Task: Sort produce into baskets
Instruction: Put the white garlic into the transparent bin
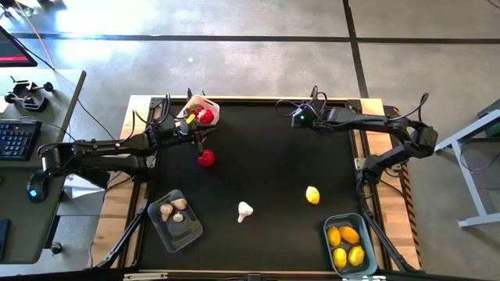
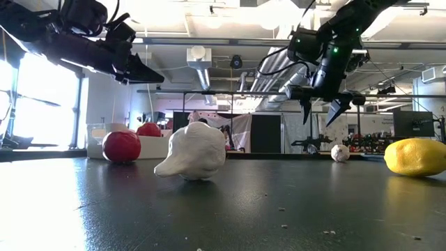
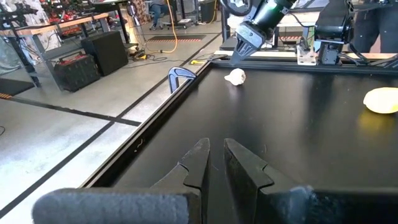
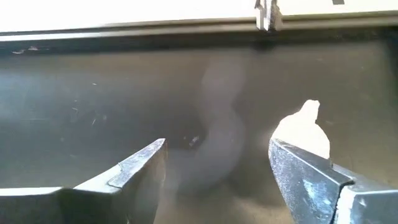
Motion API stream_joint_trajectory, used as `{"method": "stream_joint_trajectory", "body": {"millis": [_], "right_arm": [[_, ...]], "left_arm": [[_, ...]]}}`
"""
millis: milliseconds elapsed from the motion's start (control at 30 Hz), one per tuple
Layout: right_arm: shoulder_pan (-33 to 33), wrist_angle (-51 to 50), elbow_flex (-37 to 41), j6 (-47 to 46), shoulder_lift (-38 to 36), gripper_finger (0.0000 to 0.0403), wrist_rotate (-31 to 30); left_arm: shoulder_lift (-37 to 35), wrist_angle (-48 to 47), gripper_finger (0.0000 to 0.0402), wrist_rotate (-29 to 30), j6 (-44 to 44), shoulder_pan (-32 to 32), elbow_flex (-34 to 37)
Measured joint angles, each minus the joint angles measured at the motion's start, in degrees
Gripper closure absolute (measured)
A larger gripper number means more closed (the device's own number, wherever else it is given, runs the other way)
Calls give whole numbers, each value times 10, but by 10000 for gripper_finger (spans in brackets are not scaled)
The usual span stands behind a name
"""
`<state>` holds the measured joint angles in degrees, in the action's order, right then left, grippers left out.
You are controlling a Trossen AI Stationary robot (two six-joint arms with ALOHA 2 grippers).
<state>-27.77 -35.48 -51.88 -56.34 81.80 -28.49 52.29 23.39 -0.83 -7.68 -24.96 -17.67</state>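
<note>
Left of centre in the high view, the left gripper (image 1: 190,129) waits closed and empty. Upper right, the right gripper (image 1: 295,119) hangs open over a garlic bulb (image 4: 303,129); it should centre, descend, then close.

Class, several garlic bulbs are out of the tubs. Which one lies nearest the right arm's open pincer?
The garlic bulb at the table's far edge, just beside the right pincer; the other loose bulb lies mid-table, nearer the front.

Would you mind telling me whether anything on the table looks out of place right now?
Four pieces lie loose on the mat outside any tub: a tomato, a garlic bulb, a lemon, and another garlic bulb under the open right gripper.
</note>
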Motion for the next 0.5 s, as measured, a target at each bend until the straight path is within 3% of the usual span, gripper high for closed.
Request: {"method": "stream_joint_trajectory", "body": {"millis": [367, 500], "right_arm": [[-14, -45, 0, -35, 65, 130, -3], [-16, -83, 0, -69, 76, 130, -54]], "left_arm": [[0, 0, 369, 0, 0, 0, 0], [0, 0, 369, 0, 0, 0, 0]]}}
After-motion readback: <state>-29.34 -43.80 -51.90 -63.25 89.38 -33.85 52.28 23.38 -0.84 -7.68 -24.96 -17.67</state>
